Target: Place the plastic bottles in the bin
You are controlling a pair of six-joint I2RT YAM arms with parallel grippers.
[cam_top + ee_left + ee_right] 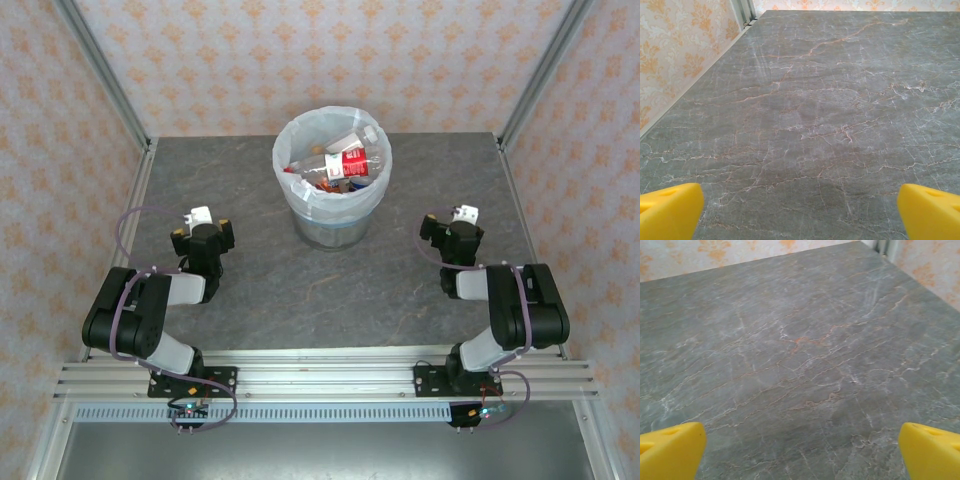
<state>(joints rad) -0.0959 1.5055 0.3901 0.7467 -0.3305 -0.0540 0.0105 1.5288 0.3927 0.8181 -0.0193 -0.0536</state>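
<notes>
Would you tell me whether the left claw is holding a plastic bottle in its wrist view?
No, the left claw has its yellow fingers wide apart, with bare tabletop between them.

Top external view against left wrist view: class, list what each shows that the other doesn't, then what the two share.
Top external adds: the bin at the far middle of the table, the plastic bottles piled inside it, and the left gripper and right gripper sitting on either side.
Left wrist adds: a close look at that gripper's yellow fingertips, wide apart with nothing between them, and the fine orange and white veins in the stone.
Shared: the grey table, the patterned wall and the left gripper.
</notes>
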